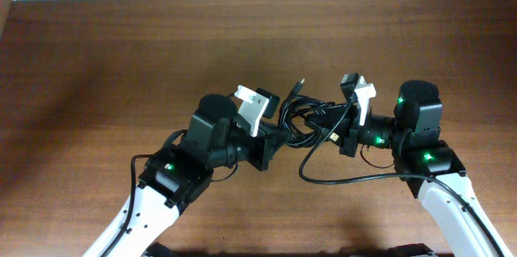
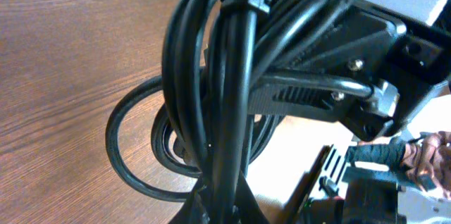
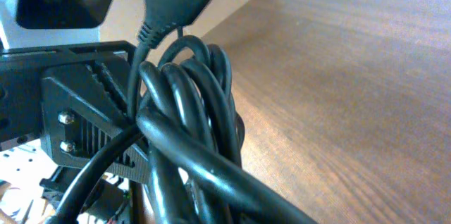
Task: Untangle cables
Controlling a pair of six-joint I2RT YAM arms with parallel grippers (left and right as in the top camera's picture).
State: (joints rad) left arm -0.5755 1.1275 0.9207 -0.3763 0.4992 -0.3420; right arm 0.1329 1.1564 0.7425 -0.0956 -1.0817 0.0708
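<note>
Table: a brown wood-grain table is seen from overhead, with both arms reaching in from 6 o'clock.
Cables: the cables are gathered as one black tangled coil at the table's centre, between the two grippers.
Plug end: one thin plug end sticks out of the coil toward 12 o'clock.
Left gripper: the left gripper is set at the coil's 9 o'clock side, its fingers pressed together on the cables, which fill the left wrist view.
Right gripper: the right gripper is set at the coil's 3 o'clock side, likewise clamped tight on the cables.
Black strand: a black strand sags from the right gripper toward 5 o'clock. Whether it belongs to the bundle cannot be told.
</note>
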